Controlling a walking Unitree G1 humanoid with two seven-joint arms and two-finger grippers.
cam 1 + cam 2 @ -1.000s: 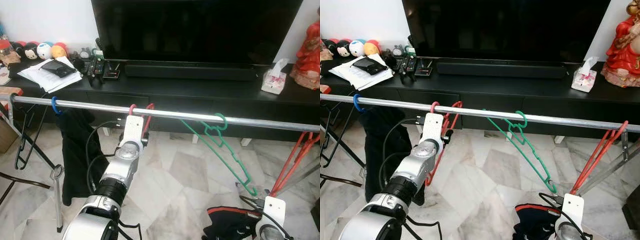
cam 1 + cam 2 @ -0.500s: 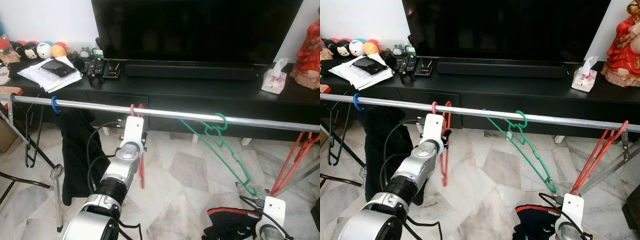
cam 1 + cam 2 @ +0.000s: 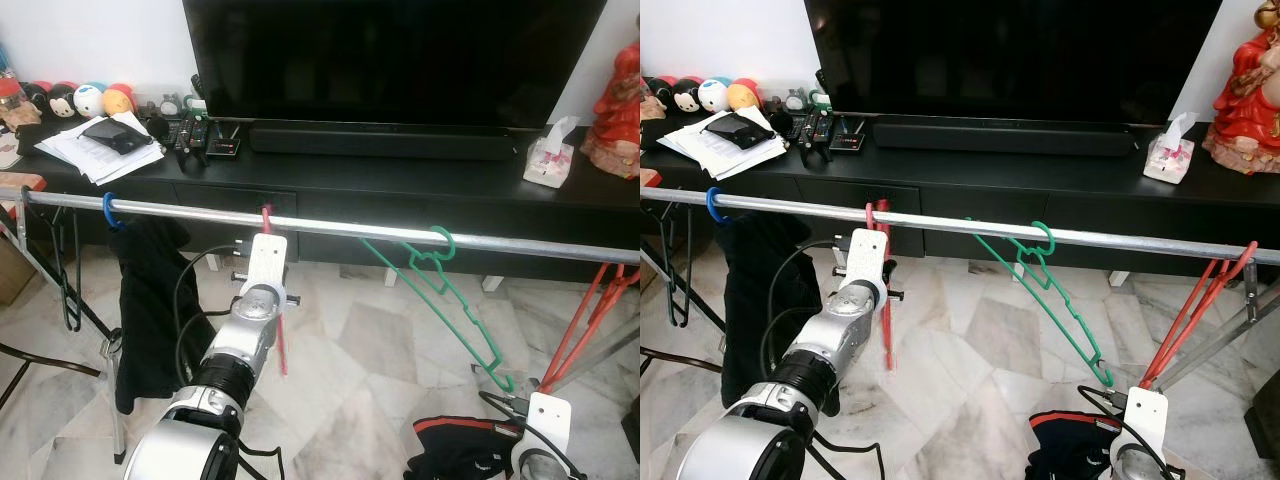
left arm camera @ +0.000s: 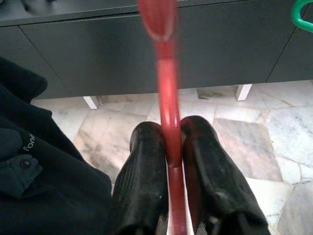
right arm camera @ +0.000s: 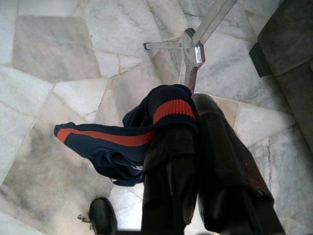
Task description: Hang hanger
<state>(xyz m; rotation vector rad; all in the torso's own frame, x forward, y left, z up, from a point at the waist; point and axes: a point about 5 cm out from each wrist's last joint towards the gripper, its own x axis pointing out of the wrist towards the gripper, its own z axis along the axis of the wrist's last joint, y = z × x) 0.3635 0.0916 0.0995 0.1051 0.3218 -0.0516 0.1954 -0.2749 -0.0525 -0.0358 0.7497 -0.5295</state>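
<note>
A red hanger (image 3: 281, 335) hangs by its hook on the metal rail (image 3: 350, 228), turned edge-on toward me and pointing straight down. My left gripper (image 4: 170, 147) is shut on its red bar just below the rail, one black finger (image 4: 146, 166) on each side. Low at the right, my right gripper (image 5: 188, 120) is shut on a navy garment with red stripes (image 5: 110, 147), which dangles above the marble floor (image 3: 360, 380). The same garment (image 3: 450, 452) is at the bottom edge of the eye views.
Also on the rail are a green hanger (image 3: 445, 295), a blue hook carrying a black garment (image 3: 150, 300), and red hangers (image 3: 590, 320) at the right end. A black hanger (image 3: 65, 275) hangs at the left end. Behind stand a black TV cabinet (image 3: 400, 180) and the TV.
The red hanger has swung from slightly slanted to edge-on and vertical, still in my left gripper. The black garment and black hanger at left shifted slightly. Right arm unmoved.
</note>
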